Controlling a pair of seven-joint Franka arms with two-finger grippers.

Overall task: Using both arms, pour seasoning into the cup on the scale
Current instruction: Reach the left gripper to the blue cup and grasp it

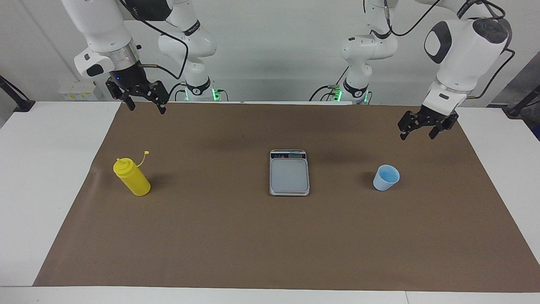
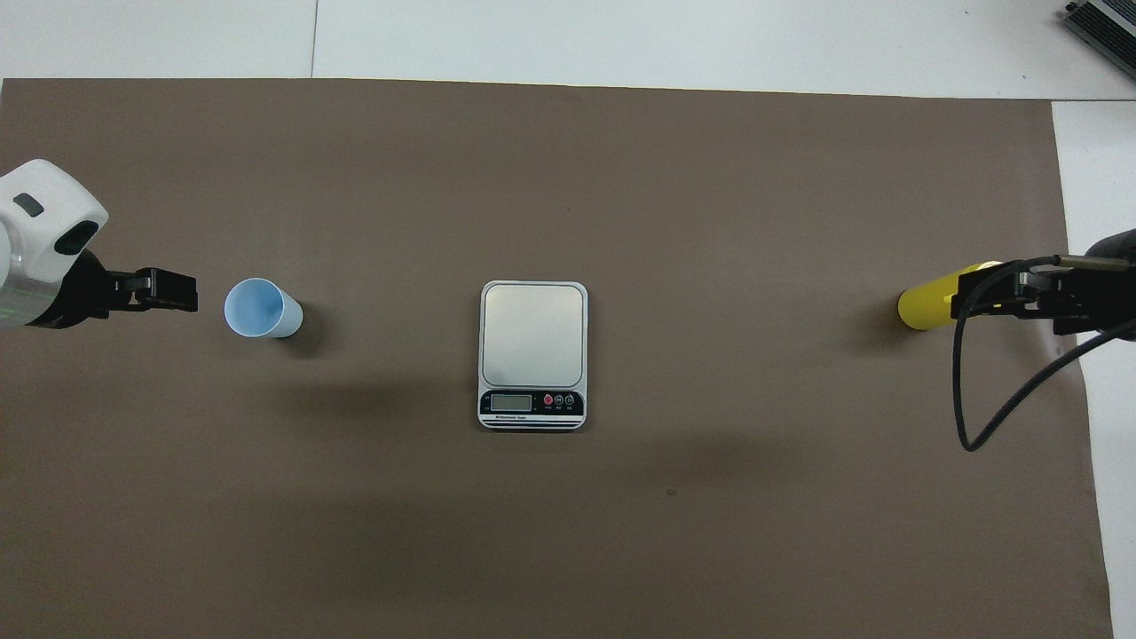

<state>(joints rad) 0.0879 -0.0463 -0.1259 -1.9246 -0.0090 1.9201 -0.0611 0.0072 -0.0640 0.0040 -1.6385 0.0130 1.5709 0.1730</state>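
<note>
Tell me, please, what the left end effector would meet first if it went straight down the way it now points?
Probably the brown table cover, at a bare spot close to the cup. The left end effector hangs open in the air, apparently a little nearer the robots than the cup, though depth is uncertain.

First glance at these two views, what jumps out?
The bright yellow seasoning bottle stands toward the right arm's end of the brown mat, with the right gripper raised and open. The silver scale sits mid-mat with nothing on it. The light-blue cup stands toward the left arm's end, the left gripper raised, open.
</note>
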